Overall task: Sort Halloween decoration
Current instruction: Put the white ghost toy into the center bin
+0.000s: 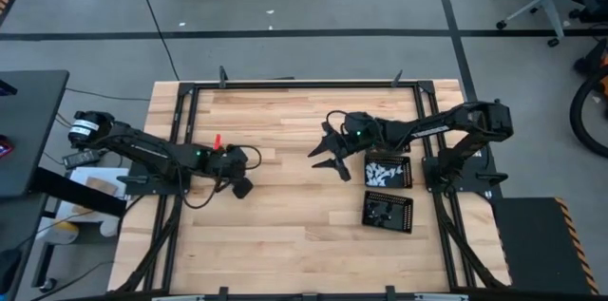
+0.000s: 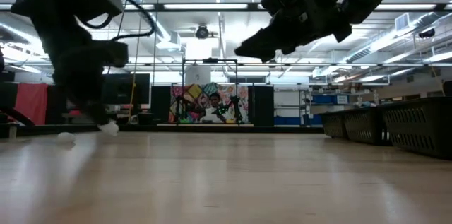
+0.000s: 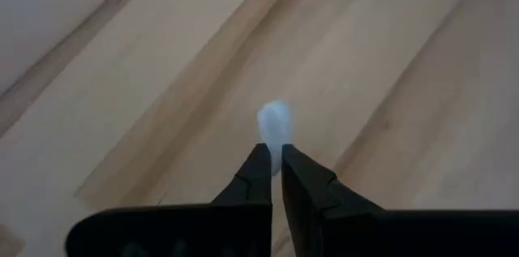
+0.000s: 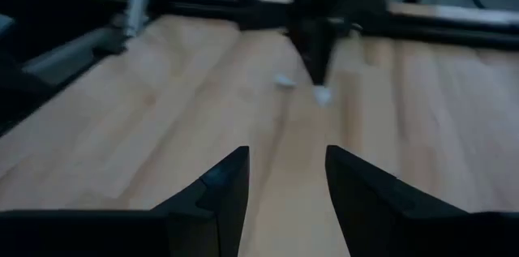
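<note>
Our left gripper is down low at the left side of the counter. Its jaws are squeezed almost together on a tiny white piece, and only the very tips pinch it. Most of the piece sticks out past the tips.

That is the first thing that could go wrong. The hold is so small that the piece might pop out or twist away when we lift it. Then it would roll across the smooth wood.

A second white piece lies on the counter just beside the held one. If we swing sideways too low, we could knock it away.

Our right gripper hangs in the air near the middle, its jaws partly open and holding nothing. It is near the two black trays on the right side. The middle tray has many white pieces in it. If we cross over to the trays, our two arms might bump.
</note>
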`<state>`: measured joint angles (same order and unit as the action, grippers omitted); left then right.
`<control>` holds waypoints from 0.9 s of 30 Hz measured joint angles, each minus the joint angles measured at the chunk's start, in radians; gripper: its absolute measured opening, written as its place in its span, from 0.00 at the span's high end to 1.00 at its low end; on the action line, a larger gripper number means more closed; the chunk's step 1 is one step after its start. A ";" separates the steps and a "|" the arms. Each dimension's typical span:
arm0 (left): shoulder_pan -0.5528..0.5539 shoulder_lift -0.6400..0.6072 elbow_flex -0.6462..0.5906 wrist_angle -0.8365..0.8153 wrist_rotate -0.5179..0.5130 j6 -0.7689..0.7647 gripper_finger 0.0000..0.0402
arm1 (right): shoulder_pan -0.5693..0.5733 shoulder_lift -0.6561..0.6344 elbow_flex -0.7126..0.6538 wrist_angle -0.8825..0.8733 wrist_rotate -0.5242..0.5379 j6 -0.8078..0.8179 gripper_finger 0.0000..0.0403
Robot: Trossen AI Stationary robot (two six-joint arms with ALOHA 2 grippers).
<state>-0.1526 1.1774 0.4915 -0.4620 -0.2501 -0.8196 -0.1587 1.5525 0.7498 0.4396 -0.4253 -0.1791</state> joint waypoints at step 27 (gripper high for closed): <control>0.110 0.236 0.001 0.583 0.033 0.279 0.97 | 0.029 0.014 0.000 -0.069 0.196 0.029 0.58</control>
<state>-0.0422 1.4138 0.4927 0.1214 -0.2174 -0.5410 -0.1300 1.5661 0.7498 0.3707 -0.2291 -0.1499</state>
